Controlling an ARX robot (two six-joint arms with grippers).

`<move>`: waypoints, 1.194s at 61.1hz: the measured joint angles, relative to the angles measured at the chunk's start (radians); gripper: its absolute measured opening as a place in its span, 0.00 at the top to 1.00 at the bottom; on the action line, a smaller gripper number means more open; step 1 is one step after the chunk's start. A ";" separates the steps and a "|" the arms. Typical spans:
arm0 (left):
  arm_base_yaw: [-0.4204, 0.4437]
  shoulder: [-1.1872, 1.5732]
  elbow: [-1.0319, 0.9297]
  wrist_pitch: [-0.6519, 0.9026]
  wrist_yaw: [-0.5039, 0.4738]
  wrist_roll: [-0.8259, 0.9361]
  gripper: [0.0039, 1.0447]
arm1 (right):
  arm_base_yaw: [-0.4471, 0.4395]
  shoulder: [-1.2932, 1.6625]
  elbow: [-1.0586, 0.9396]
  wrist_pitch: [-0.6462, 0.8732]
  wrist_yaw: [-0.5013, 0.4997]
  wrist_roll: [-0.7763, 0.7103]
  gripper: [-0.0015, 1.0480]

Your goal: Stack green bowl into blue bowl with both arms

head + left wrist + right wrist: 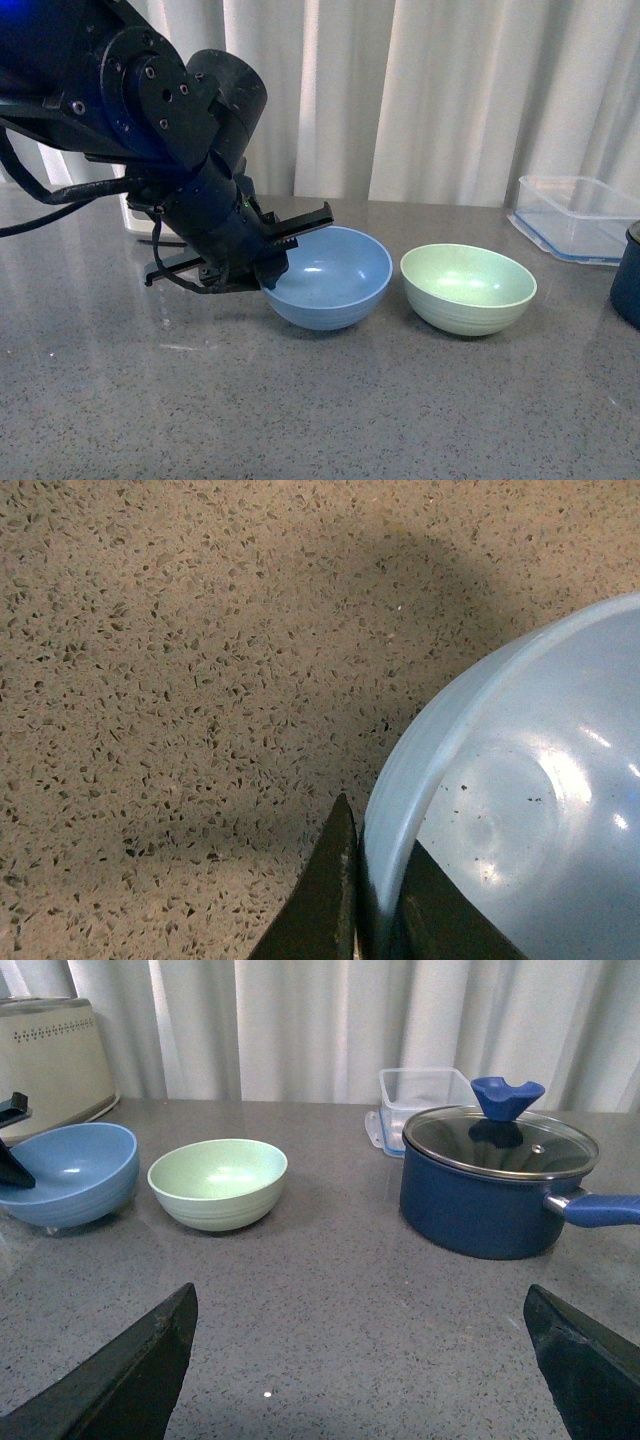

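The left gripper (375,865) pinches the blue bowl (335,275) at its nine-o'clock rim while the right gripper (360,1295) gapes empty, and that thin pinch could tip it into the green bowl (468,285) at three o'clock.

In the front view the left arm (170,100) hides the left rim of the blue bowl (340,275). The right edge cuts off the navy pot (629,280).

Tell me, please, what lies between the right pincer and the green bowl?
Nothing but bare grey countertop, as the right wrist view shows: the open right pincer faces the green bowl unobstructed.
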 joint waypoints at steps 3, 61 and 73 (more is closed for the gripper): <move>0.000 0.006 0.001 0.000 -0.001 0.000 0.97 | 0.000 0.000 0.000 0.000 0.000 0.000 0.10; 0.106 -0.718 -0.646 0.806 -0.176 0.421 0.43 | 0.000 0.000 0.000 0.000 0.000 0.000 0.10; 0.155 -0.813 -1.001 0.927 -0.121 0.462 0.80 | 0.000 0.000 0.000 0.000 0.000 0.000 0.10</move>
